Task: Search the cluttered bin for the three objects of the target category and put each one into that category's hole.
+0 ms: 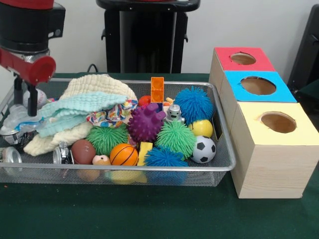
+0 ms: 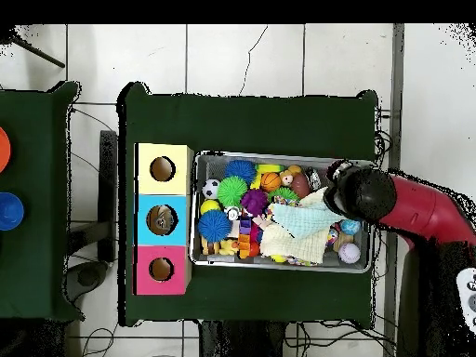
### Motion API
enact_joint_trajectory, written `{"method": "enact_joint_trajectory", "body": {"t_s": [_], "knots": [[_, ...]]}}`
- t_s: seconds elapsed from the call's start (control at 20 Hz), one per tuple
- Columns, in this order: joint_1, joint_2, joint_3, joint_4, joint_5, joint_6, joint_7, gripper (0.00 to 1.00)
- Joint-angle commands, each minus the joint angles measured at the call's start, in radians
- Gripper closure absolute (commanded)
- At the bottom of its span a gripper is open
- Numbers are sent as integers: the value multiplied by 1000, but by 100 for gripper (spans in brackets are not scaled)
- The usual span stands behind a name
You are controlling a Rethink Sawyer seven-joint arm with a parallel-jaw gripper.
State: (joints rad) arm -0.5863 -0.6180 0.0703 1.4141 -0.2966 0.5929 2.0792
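Red and black arm (image 1: 27, 37) with thin dark fingers (image 1: 33, 99).

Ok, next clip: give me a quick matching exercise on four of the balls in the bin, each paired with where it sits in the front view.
Things:
1. soccer ball
2. basketball
3. purple spiky ball
4. blue fuzzy ball

Places, in the front view:
A. at the back of the bin, next to the right wall
B. near the front wall, left of the yellow block
C. front right corner, just below the yellow ball
D. middle of the bin, just below the orange block

Pairs: 1-C, 2-B, 3-D, 4-A
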Motion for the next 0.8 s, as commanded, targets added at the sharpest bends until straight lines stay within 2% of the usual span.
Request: {"method": "enact_joint_trajectory", "body": {"t_s": [0.05, 0.2, 0.5, 0.8], "knots": [[1, -87, 99, 185, 77, 200, -62, 100], [20, -122, 84, 212, 95, 218, -44, 100], [73, -197, 49, 224, 61, 200, -29, 100], [109, -279, 58, 225, 77, 236, -42, 100]]}}
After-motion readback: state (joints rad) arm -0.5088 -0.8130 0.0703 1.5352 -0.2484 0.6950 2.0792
